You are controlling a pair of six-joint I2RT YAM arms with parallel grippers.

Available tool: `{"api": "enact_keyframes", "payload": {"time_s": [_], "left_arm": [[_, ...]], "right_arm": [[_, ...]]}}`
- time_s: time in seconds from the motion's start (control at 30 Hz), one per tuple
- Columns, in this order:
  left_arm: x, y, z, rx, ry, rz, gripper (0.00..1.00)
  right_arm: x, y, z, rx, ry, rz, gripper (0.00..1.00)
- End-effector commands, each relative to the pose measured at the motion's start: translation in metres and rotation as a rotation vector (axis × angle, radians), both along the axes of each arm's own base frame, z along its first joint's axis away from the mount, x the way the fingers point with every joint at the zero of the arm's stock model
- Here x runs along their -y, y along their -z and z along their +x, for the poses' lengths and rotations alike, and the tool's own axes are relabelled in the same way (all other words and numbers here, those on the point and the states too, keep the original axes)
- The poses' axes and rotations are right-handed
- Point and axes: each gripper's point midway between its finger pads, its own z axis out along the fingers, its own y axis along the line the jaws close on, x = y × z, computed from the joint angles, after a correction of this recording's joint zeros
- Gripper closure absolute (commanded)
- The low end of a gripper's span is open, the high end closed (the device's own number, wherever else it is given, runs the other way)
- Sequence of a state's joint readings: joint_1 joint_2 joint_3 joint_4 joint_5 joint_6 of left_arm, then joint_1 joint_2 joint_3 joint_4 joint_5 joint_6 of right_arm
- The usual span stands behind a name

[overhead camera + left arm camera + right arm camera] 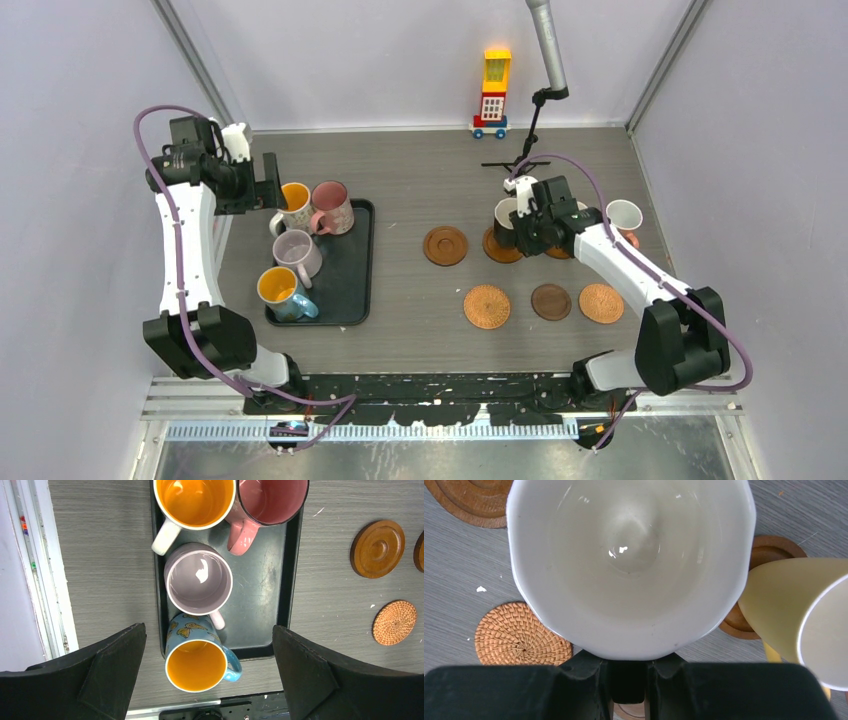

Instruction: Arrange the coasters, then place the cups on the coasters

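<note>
A black tray (350, 290) holds a patterned white cup with orange inside (293, 205), a patterned pink cup (333, 205), a lilac cup (297, 250) and a blue cup (283, 290). My left gripper (268, 182) hangs open above the tray's far left end, fingers (107, 675) wide and empty. My right gripper (528, 215) is shut on the handle of the black cup (629, 565), white inside, over a coaster (500, 250). A yellow cup (784, 610) stands on a coaster (769, 547) beside it, and a pink cup (625, 215) stands further right. Other coasters (445, 245) (487, 306) (551, 301) (601, 303) lie bare.
A toy block tower (492, 92) and a thin black stand (520, 150) under a grey pole (547, 50) sit at the back wall. Walls close in on the left, right and back. The blue cup (196, 665) stands inside the tray's near edge (260, 650).
</note>
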State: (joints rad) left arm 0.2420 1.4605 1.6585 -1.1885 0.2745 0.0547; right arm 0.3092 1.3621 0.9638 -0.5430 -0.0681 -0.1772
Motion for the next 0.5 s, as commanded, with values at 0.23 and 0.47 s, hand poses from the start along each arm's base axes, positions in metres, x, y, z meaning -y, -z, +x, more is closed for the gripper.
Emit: {"api": "enact_keyframes", "payload": {"time_s": [0.23, 0.47], "left_arm": [[0.004, -0.011, 0.0, 0.023, -0.005, -0.008, 0.0], [0.002, -0.01, 0.0, 0.018, -0.006, -0.005, 0.0]], "right_arm": [[-0.007, -0.01, 0.033, 0.083, 0.018, 0.028, 1.0], [-0.009, -0.005, 0.037, 0.058, 0.035, 0.045, 1.0]]}}
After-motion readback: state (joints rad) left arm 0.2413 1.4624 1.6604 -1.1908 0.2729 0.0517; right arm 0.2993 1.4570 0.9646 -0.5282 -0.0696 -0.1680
